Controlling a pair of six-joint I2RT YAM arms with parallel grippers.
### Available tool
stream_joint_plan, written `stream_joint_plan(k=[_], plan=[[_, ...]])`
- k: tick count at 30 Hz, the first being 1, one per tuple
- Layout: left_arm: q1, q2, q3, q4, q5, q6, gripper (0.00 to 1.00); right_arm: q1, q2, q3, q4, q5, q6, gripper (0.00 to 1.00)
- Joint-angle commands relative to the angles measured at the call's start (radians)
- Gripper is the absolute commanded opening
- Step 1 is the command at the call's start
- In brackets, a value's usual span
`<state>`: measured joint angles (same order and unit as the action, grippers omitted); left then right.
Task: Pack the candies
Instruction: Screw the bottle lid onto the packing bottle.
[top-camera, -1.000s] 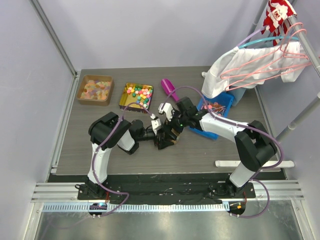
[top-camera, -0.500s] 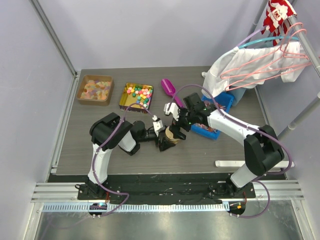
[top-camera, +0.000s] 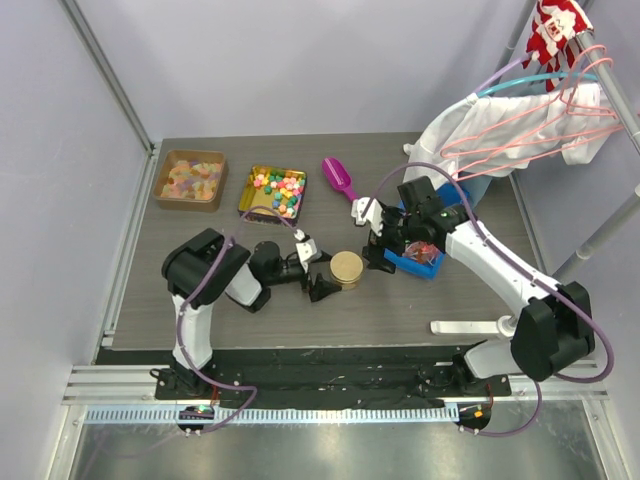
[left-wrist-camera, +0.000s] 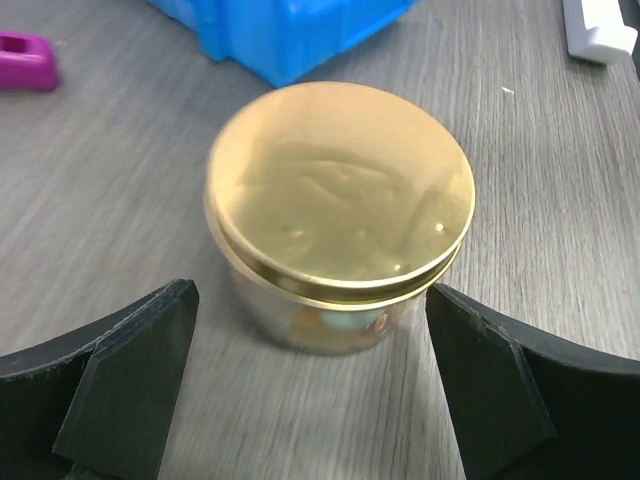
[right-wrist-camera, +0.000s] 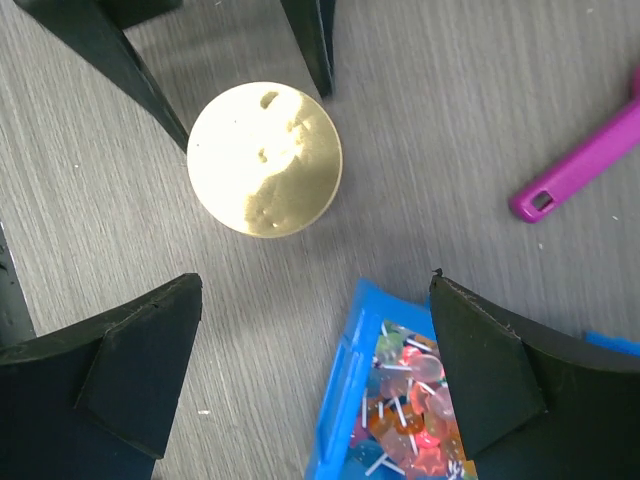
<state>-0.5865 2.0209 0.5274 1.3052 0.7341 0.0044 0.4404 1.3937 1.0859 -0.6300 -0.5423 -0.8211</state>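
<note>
Candies (top-camera: 190, 180) sit in brown tray (top-camera: 159, 186), upper left of top view; colourful ones in gold tray (top-camera: 243, 206) beside it. Gold-lidded jar (top-camera: 346, 270) stands centre frame. L gripper (top-camera: 321, 270) jaws spread either side of jar, not touching. R gripper (top-camera: 372, 238) jaws spread, empty, by blue bin (top-camera: 410, 263).

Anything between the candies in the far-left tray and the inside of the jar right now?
Yes: the gold lid sits on the jar, covering its whole mouth. It would likely have to come off before the candies could go in.
</note>
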Motion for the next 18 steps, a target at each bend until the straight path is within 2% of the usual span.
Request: stream_joint_plan(k=[1, 6, 8, 9, 10, 13, 14, 16, 17, 18], plan=[[0.034, -0.128, -0.041, -0.053, 0.03, 0.0, 1.0, -0.015, -0.064, 0.014, -0.004, -0.024, 0.016, 1.0], [0.082, -0.319, -0.063, -0.268, 0.047, 0.089, 1.0, -0.016, -0.105, 0.038, -0.001, -0.007, 0.101, 1.0], [0.1, -0.382, -0.049, -0.436, 0.033, 0.146, 1.0, -0.017, -0.13, 0.063, 0.019, 0.052, 0.21, 1.0], [0.117, -0.454, -0.04, -0.507, 0.028, 0.16, 1.0, -0.017, -0.139, 0.068, 0.042, 0.07, 0.235, 1.0], [0.125, -0.487, -0.009, -0.644, 0.028, 0.176, 1.0, -0.016, -0.171, 0.068, 0.059, 0.079, 0.261, 1.0], [0.142, -0.634, 0.043, -0.863, -0.002, 0.249, 1.0, -0.016, -0.222, 0.052, 0.114, 0.123, 0.321, 1.0], [0.148, -0.671, 0.08, -0.999, 0.011, 0.268, 1.0, -0.016, -0.255, 0.043, 0.148, 0.143, 0.336, 1.0], [0.172, -0.755, 0.123, -1.12, 0.021, 0.298, 1.0, -0.016, -0.281, 0.043, 0.177, 0.226, 0.39, 1.0], [0.174, -0.766, 0.169, -1.29, 0.007, 0.322, 1.0, -0.016, -0.294, 0.048, 0.188, 0.26, 0.41, 1.0], [0.175, -0.775, 0.253, -1.369, -0.066, 0.324, 1.0, -0.016, -0.314, 0.048, 0.219, 0.344, 0.439, 1.0]])
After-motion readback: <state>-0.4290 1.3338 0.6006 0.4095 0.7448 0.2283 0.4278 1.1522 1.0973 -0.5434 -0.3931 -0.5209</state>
